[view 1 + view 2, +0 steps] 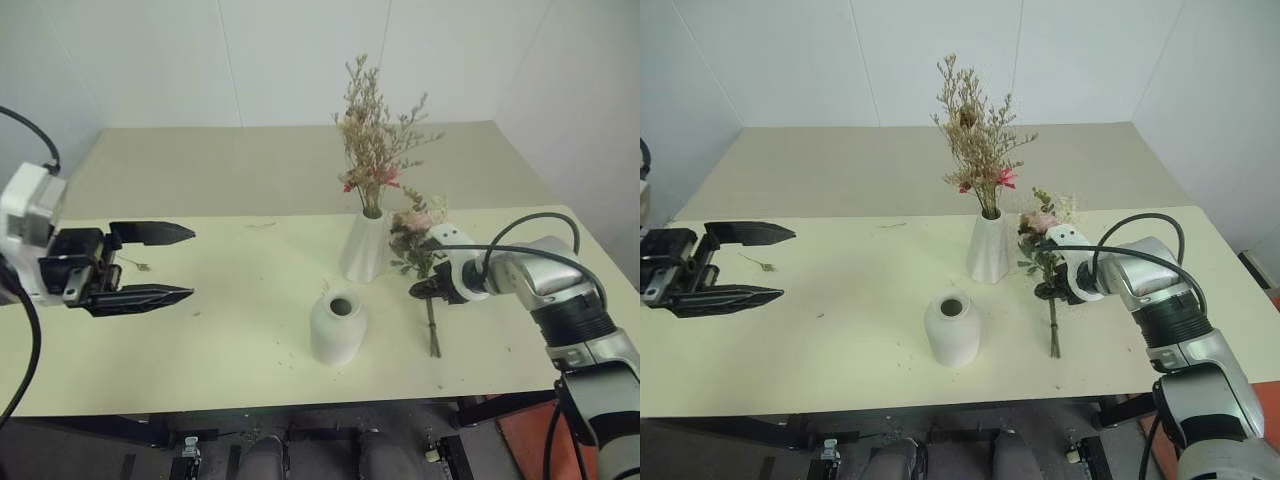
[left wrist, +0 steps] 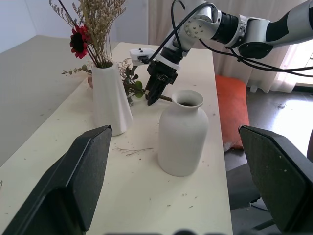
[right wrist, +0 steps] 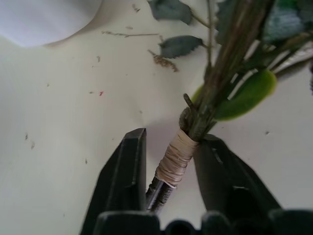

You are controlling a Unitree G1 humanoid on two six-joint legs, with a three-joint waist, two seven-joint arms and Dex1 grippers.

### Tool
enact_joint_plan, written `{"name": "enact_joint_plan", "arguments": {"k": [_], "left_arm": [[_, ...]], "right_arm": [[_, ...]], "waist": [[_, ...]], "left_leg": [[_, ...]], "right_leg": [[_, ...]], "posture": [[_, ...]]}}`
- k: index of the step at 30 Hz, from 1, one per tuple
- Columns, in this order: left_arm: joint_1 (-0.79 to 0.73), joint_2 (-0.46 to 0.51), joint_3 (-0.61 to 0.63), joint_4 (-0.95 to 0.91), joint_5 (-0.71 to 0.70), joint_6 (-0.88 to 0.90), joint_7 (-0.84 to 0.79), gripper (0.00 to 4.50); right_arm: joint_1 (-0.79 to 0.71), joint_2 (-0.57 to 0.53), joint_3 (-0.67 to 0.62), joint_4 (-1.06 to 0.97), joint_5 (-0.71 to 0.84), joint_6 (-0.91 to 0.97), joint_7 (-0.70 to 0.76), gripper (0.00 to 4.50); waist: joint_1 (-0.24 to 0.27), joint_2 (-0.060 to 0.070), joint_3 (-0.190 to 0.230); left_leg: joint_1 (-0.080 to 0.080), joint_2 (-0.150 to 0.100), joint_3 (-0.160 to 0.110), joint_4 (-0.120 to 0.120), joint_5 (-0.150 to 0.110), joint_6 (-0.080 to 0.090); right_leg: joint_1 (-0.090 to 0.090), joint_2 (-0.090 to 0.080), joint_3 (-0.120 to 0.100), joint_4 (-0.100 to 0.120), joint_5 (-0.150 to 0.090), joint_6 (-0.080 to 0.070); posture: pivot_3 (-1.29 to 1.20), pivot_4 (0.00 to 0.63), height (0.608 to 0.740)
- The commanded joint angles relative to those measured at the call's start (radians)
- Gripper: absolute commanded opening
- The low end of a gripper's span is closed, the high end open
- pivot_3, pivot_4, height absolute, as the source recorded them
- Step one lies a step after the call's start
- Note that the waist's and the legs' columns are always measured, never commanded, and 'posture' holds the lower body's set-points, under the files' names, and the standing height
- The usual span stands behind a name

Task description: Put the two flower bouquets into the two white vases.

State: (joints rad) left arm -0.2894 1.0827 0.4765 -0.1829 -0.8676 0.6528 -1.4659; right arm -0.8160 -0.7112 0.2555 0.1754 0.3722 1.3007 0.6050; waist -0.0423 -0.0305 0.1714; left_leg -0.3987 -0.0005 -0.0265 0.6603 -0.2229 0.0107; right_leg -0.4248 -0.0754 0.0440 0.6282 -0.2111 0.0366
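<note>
On the worktop (image 1: 200, 350), the tall vase (image 1: 366, 248) stood behind and slightly right of the rounded vase (image 1: 338, 326), with the dried bunch (image 1: 375, 135) in it. The rose bouquet (image 1: 424, 262) lay on the worktop to the right of both vases.

Your pale table (image 1: 200, 340) strewn with dry plant crumbs, a loose sprig (image 1: 135, 265) near its left edge, orange cushion (image 2: 232, 105) on the floor, white walls behind
</note>
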Motion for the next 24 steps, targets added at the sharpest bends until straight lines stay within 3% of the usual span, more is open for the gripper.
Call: {"name": "enact_joint_plan", "arguments": {"k": [1,3,8,13,16,20,24], "left_arm": [[0.003,0.0,0.03,-0.02,-0.021,-0.015,0.001,4.5],[0.005,-0.007,0.026,-0.026,-0.024,-0.016,0.006,4.5],[-0.017,-0.035,0.003,-0.023,-0.026,-0.021,0.027,4.5],[-0.026,-0.067,-0.022,-0.034,-0.026,-0.021,0.037,4.5],[-0.031,-0.073,-0.029,-0.024,-0.02,-0.026,0.036,4.5],[-0.023,-0.084,-0.039,-0.018,-0.008,-0.042,0.034,4.5],[0.004,-0.097,-0.041,-0.029,0.001,-0.059,0.036,4.5]], "right_arm": [[-0.007,0.007,-0.097,0.019,-0.02,0.01,-0.043,0.58],[-0.02,0.016,-0.16,0.037,-0.019,0.042,-0.074,0.23],[-0.075,0.088,-0.439,0.123,-0.029,0.089,-0.239,0.23],[-0.017,0.242,-0.808,-0.063,0.065,-0.214,-0.364,0.23],[0.047,0.292,-0.909,-0.242,0.201,-0.306,-0.278,0.23],[0.095,0.278,-0.985,-0.377,0.536,-0.253,-0.057,0.23],[0.109,0.237,-0.954,-0.451,0.723,-0.234,0.006,0.23]], "waist": [[0.0,0.0,0.0],[0.0,0.0,0.0],[0.0,0.0,0.0],[0.0,0.0,0.0],[0.0,0.001,0.001],[0.0,0.001,0.001],[-0.005,0.002,0.001]], "left_leg": [[0.0,0.0,0.0,0.0,0.0,0.0],[-0.001,0.0,0.0,0.0,0.0,0.0],[-0.002,0.0,0.0,0.0,0.0,0.0],[-0.002,0.0,0.0,-0.001,0.0,0.0],[-0.003,0.0,-0.001,-0.001,0.0,0.0],[-0.002,0.0,-0.001,-0.001,0.0,0.0],[0.001,0.001,0.0,-0.001,0.0,0.0]], "right_leg": [[0.0,0.0,0.0,0.0,0.0,0.0],[-0.001,0.0,0.0,0.0,0.0,0.0],[-0.001,0.0,0.0,0.0,0.0,0.0],[-0.001,0.0,0.0,0.0,0.0,0.0],[-0.003,0.0,0.0,0.0,0.0,0.0],[-0.001,-0.001,0.0,0.0,0.0,0.0],[0.0,0.0,0.0,0.001,0.0,0.0]], "posture": [[0.0,0.15,0.74],[0.0,0.15,0.74],[0.0,0.15,0.74],[0.0,0.15,0.74],[0.0,0.15,0.74],[0.0,0.15,0.74],[0.0,0.15,0.74]]}}
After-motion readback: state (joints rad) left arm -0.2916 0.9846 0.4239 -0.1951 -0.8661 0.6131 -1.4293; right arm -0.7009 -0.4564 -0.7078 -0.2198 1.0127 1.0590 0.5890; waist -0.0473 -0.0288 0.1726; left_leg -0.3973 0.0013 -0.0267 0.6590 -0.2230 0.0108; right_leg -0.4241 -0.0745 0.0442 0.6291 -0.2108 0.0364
